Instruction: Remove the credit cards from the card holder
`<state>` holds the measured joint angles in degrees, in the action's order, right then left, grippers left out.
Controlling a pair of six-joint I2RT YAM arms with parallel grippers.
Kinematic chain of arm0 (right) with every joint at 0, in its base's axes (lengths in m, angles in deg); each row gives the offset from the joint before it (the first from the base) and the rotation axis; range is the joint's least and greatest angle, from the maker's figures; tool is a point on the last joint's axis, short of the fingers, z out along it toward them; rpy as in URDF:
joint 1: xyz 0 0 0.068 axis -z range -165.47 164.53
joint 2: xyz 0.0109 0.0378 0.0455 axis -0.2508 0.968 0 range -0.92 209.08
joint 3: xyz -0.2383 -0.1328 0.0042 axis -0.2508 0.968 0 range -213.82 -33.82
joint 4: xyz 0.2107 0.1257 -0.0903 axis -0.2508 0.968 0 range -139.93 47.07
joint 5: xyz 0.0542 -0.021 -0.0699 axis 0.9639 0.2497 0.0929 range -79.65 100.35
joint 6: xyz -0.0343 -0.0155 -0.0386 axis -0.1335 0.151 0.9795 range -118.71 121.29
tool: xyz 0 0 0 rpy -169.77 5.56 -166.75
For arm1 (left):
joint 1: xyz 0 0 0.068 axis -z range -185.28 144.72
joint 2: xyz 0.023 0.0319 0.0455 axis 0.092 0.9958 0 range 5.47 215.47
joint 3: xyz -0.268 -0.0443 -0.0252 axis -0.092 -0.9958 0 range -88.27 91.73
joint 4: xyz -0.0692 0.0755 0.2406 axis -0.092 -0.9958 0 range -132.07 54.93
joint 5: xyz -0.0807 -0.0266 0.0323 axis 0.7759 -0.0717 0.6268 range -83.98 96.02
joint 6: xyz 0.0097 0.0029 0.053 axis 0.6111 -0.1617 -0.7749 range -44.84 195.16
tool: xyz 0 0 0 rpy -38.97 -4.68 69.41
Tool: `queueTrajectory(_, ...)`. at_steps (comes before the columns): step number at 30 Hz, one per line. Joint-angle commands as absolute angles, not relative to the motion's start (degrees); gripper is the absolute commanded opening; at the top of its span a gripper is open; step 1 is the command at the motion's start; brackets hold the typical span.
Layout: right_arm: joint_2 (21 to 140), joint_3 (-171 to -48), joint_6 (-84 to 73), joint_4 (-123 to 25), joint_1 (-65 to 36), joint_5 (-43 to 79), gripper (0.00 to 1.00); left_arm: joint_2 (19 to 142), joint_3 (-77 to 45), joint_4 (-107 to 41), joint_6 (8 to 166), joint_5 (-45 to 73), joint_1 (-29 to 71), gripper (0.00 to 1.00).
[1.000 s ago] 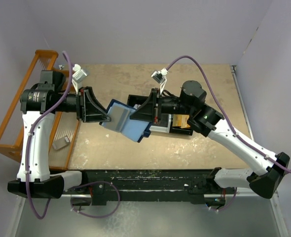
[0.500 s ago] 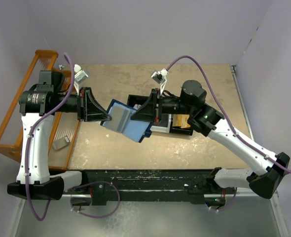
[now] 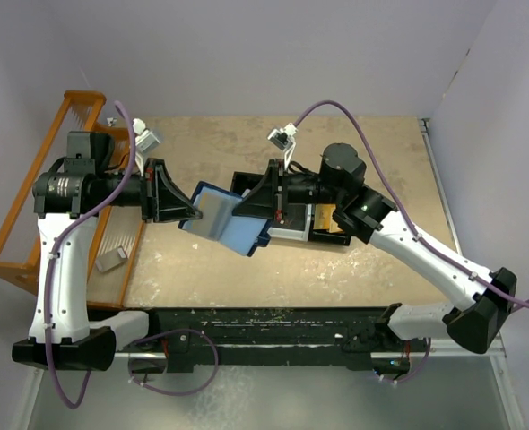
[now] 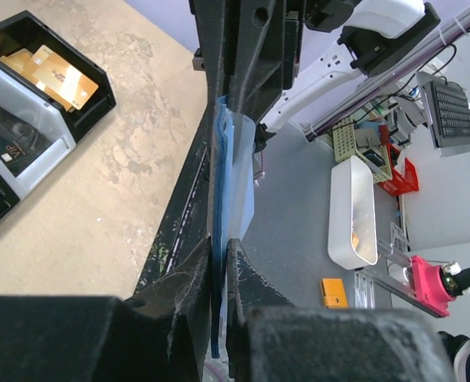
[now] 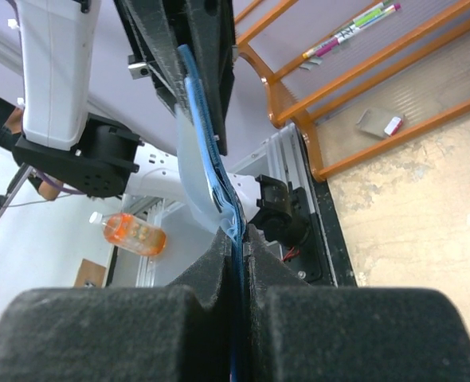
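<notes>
Two grippers meet over the middle of the table (image 3: 372, 161). The card holder (image 3: 231, 228) hangs between them in the air, opened out and clear of the surface. From above, the left gripper (image 3: 193, 218) comes in from the left onto the holder's paler blue-grey leaf. The right gripper (image 3: 245, 209) comes in from the right onto its other side. This view shows the holder's broad faces but not how the jaws stand.

The wrist cameras supply that. The left wrist view sees the holder edge-on, as a thin blue sheet running up between two black fingers that press against it from both sides. The right wrist view also has it edge-on, with the fingers squeezed together on the blue edge and almost no gap. No view tells whether either pinch takes in a card as well as a leaf.

Just behind the holder, beneath the right arm's wrist, sits the black tray (image 3: 245, 183). The arm covers most of it from overhead, while the left wrist view plainly shows gold cards (image 4: 56, 73) lying in one end compartment. An orange rack (image 3: 31, 210) stands at the table's left edge with a small grey block (image 3: 110, 260) on it. The right wrist view also shows pens (image 5: 354, 30) lying within its rails.
</notes>
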<state>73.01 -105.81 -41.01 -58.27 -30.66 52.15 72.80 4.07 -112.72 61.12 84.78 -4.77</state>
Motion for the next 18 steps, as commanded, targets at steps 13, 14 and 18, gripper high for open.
queueTrajectory(13, 70.1, -105.0, -41.0, -63.1, -30.6, 58.6, 0.77, 72.0, 3.5, -109.7, 64.4, 88.3, -4.6, 0.06)
queueTrajectory(14, 70.4, -105.1, -40.9, -63.4, -30.6, 58.1, 0.8, 71.9, 3.5, -109.6, 64.6, 88.3, -4.5, 0.06)
queueTrajectory(18, 73.5, -108.1, -41.9, -66.8, -31.7, 53.5, 0.89, 72.0, 3.2, -109.0, 65.4, 88.9, -4.6, 0.06)
